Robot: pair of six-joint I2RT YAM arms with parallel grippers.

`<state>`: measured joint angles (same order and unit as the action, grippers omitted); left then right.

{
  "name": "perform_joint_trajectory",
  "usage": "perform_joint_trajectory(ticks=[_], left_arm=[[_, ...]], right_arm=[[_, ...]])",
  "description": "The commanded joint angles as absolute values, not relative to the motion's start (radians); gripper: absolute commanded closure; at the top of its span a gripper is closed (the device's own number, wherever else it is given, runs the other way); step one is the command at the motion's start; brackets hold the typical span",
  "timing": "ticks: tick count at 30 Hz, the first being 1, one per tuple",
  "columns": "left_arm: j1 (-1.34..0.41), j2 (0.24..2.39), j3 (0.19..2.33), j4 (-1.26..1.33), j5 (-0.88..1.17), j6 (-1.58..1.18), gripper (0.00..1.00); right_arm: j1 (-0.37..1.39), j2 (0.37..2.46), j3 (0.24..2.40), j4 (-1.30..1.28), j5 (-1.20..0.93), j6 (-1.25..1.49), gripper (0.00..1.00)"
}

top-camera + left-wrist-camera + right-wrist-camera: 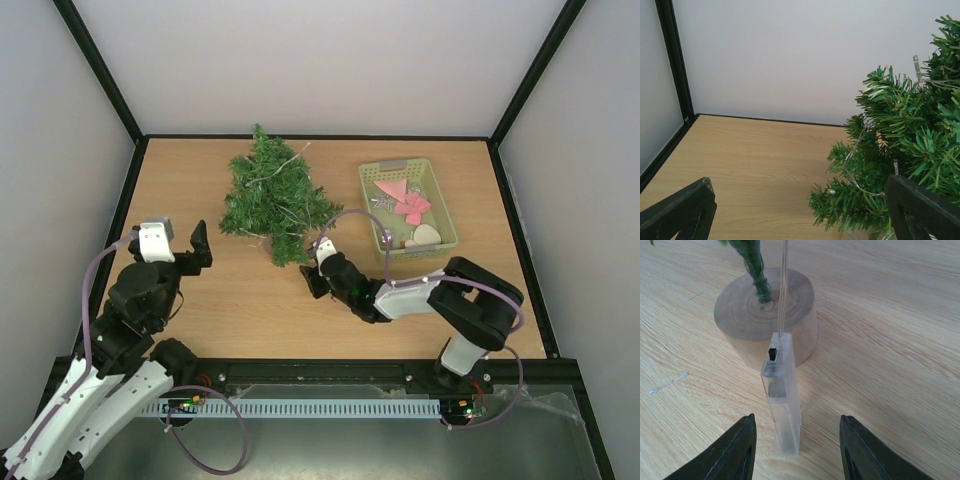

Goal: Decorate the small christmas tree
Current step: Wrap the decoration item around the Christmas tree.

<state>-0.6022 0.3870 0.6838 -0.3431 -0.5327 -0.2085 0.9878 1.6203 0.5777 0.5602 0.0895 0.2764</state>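
The small christmas tree (272, 195) stands on the table behind centre, on a round wooden base (765, 315). A thin clear light string with small bulbs (831, 191) runs through its branches. A clear plastic battery box (784, 405) with a black switch leans against the base, its wire going up into the tree. My right gripper (313, 268) is open and empty; in the right wrist view (797, 452) the box lies between its fingertips without touching them. My left gripper (190, 248) is open and empty, left of the tree; the lower branches (900, 150) show by its right finger (922, 210).
A pale green basket (440, 205) stands at the back right, holding a pink star (390, 189), a pink bow (412, 208), a silvery ornament and a pale heart-shaped piece (426, 234). A black frame edges the table, with white walls behind.
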Motion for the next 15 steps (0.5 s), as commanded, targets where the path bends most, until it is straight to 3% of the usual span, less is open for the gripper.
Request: perform_joint_trajectory(ticks=[1, 4, 9, 15], left_arm=[[-0.607, 0.345, 0.656, -0.286, -0.580, -0.163, 0.07], [-0.607, 0.337, 0.646, -0.280, -0.586, -0.153, 0.07], [-0.606, 0.343, 0.642, -0.275, -0.589, -0.145, 0.07], [-0.607, 0.347, 0.641, -0.277, -0.591, -0.142, 0.07]], right_arm=[[0.986, 1.691, 0.633, 0.657, 0.094, 0.235, 0.56], [0.987, 1.726, 0.659, 0.639, 0.092, 0.229, 0.57], [0.987, 1.741, 0.664, 0.652, 0.114, 0.228, 0.80], [0.986, 1.673, 0.651, 0.576, 0.114, 0.275, 0.89]])
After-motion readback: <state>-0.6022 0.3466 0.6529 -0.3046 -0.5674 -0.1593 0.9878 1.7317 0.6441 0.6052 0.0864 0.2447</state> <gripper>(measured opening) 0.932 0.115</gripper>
